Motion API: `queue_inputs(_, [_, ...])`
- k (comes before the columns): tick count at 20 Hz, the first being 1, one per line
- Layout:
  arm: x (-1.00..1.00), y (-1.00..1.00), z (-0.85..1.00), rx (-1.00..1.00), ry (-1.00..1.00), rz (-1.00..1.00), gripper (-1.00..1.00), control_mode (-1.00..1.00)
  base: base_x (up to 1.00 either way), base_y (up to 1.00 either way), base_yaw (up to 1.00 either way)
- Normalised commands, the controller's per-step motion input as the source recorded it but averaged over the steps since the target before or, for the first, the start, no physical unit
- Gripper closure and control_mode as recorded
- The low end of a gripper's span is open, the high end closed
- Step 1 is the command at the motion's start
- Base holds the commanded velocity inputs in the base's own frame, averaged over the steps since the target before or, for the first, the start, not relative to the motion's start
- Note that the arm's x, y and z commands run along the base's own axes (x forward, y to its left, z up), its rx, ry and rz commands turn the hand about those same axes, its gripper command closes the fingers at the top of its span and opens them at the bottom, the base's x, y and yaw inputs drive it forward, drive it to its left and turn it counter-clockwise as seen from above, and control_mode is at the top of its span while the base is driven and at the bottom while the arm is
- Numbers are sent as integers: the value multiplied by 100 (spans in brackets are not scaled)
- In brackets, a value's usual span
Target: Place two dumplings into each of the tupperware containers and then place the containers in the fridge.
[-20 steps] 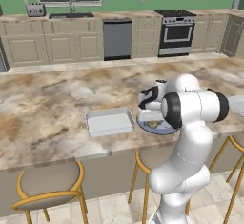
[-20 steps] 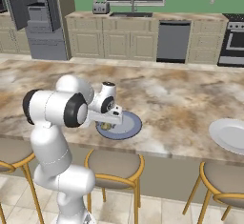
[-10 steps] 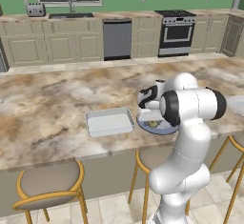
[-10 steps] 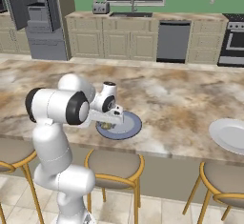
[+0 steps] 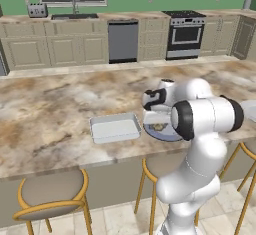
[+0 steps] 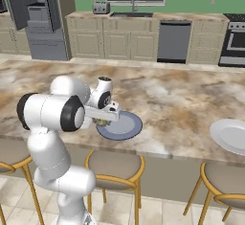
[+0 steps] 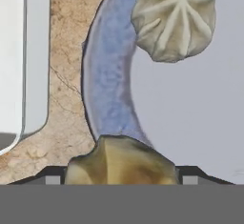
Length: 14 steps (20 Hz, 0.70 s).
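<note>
Hand (image 7: 122,178): I see it low over the plate's near-left rim, a dumpling (image 7: 121,163) sitting between its two fingertips; the tips flank the dumpling closely on both sides, so I read it as clamped on that dumpling, though I can't see the contact faces themselves.
Second dumpling (image 7: 174,19): pleated pale top, resting on the plate, well apart from the one in my hand.
Plate (image 7: 107,75): round, blue-grey, on the counter (image 5: 55,114) near its front edge; in the left base view I see it (image 5: 156,133) just past the arm's elbow, and in the right base view (image 6: 125,126) it lies under the wrist.
Container (image 5: 115,128): pale shallow tray, just left of the plate on the counter, not touching it; from the hand view I see its rounded corner (image 7: 28,75) with a strip of marble between it and the plate.
Fridge (image 6: 40,18): far left beyond the plate, across the kitchen, door standing open with shelves showing.
White plate (image 6: 232,135): on the counter well to the right of the blue-grey plate.
Stools (image 5: 52,194): tucked under the counter's front edge, below the plate's side.
</note>
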Motion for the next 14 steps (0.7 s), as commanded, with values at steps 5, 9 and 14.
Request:
queue_inputs(5, [-35,65,66,0,-13,0,100,-100,0,0,0])
queue_inputs(9, [15,51,35,0,-7,0,100,-100,0,0,0])
queue_inputs(14, [34,49,0,-2,0,0,100,-100,0,0,0])
